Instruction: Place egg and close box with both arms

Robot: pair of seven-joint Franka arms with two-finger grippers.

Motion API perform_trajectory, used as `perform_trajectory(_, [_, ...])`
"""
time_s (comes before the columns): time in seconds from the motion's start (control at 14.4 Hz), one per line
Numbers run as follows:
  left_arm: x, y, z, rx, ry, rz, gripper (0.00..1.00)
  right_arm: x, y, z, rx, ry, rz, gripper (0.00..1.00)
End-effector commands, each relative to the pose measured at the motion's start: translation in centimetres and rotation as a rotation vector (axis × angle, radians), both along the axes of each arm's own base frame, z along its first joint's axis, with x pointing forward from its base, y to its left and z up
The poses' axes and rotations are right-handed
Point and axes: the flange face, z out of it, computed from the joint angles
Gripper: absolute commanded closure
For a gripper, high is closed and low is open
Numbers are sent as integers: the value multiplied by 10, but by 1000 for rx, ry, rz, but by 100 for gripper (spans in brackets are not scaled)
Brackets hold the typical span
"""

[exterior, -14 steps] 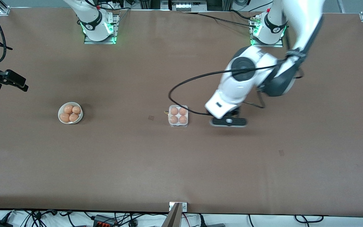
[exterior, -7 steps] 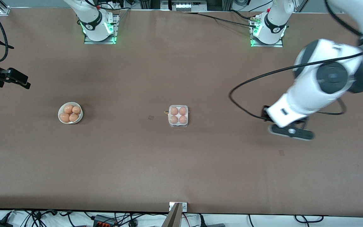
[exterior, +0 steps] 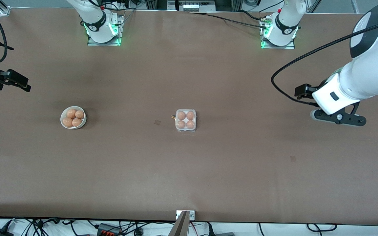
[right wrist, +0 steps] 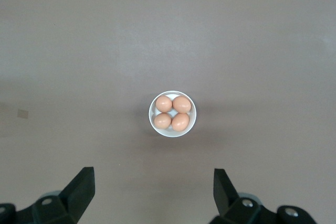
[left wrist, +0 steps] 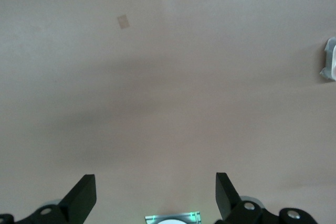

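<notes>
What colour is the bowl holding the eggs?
White; the bowl shows best in the right wrist view.

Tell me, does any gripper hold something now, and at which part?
Nothing is held. The left gripper and the right gripper are both open and empty, the left up over bare table, the right high above the bowl of eggs.

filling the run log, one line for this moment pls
box: lid shut, four eggs inside | bowl: four eggs | left pincer: open, over bare table at left arm's end | right pincer: open, high above bowl
</notes>
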Motion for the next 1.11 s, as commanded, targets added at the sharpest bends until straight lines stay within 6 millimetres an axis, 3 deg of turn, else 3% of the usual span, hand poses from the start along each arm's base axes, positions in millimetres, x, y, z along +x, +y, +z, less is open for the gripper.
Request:
perform_trajectory(0.0, [-31, 15, -12, -9, -30, -5, 0, -3, -1, 5, -9, -1, 0, 0])
perform_trajectory(0.14, [-42, 36, -24, -102, -90, -55, 0, -4, -4, 5, -9, -1, -6, 0])
perform_trajectory(0.35, [-50, 49, -26, -97, -90, -55, 0, -3, -2, 3, -5, 2, -5, 0])
perform_trajectory(0.63, [-52, 50, -26, -94, -74, -51, 0, -3, 1, -10, -6, 8, 2, 0])
perform_trajectory(1.04, [-54, 49, -25, -94, -58, -54, 0, -8, 1, -6, -3, 3, 14, 0])
